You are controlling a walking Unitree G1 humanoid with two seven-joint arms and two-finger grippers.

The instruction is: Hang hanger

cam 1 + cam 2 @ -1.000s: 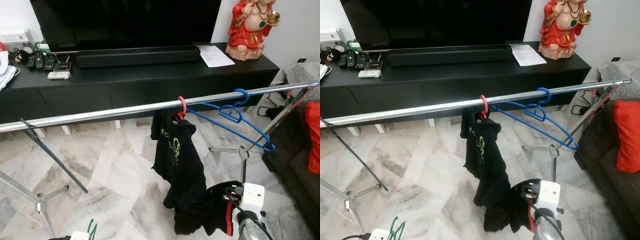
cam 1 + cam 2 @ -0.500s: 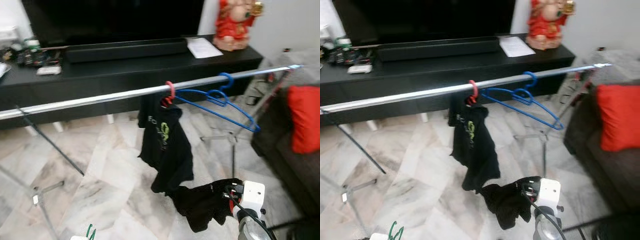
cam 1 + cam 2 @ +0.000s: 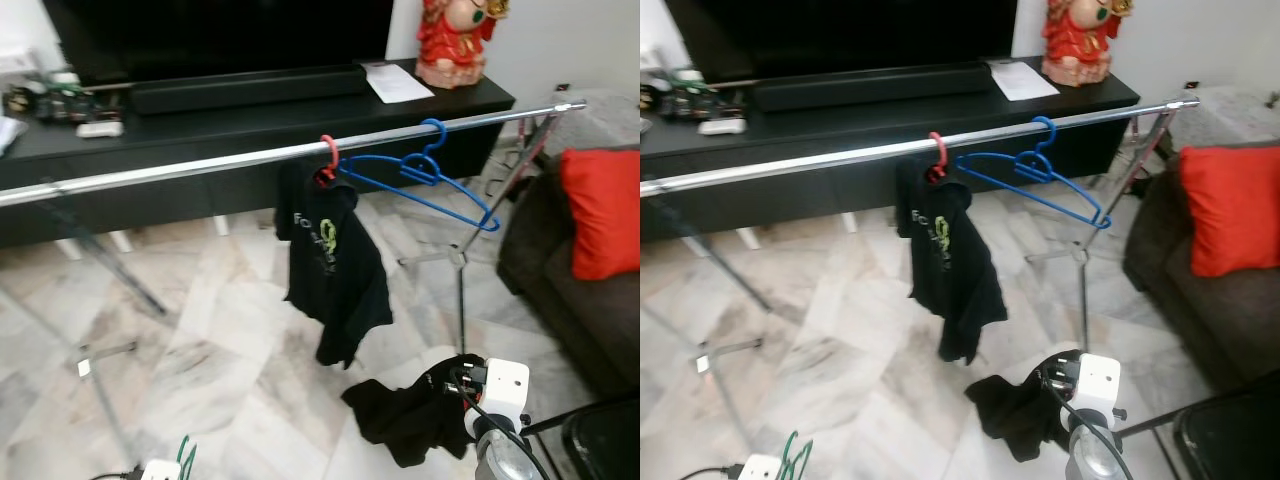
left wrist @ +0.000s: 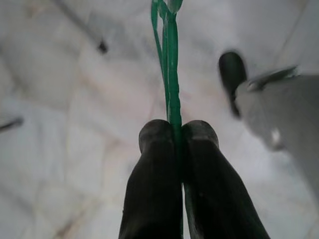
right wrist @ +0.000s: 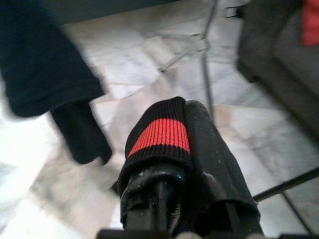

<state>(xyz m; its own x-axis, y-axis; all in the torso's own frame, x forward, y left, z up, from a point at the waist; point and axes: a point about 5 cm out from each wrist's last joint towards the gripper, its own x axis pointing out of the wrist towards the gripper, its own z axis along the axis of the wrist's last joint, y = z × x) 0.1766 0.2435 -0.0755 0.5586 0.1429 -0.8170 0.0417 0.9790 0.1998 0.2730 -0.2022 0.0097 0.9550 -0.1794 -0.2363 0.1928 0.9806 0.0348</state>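
A chrome rail (image 3: 200, 170) crosses the room at chest height. On it hang a red hanger (image 3: 327, 155) carrying a black T-shirt (image 3: 332, 265) and one empty blue hanger (image 3: 432, 172). Low at the left, my left gripper (image 4: 175, 130) is shut on a thin green hanger (image 4: 169, 55); its tip (image 3: 183, 455) shows in the left eye view. Low at the right, my right gripper (image 5: 182, 124) is shut on a black garment with a red stripe (image 5: 160, 134), which droops toward the floor (image 3: 400, 415) beside my white wrist (image 3: 497, 388).
Behind the rail stands a black TV console (image 3: 250, 110) with a soundbar, remotes, a paper and a red statue (image 3: 450, 35). A dark sofa with a red cushion (image 3: 600, 210) sits at the right. The rack's metal legs (image 3: 458, 270) stand on marble floor.
The whole view has shifted, so the rail sits further off and more of the sofa shows. The black garment in my right gripper now hangs apart from the T-shirt on the rail.
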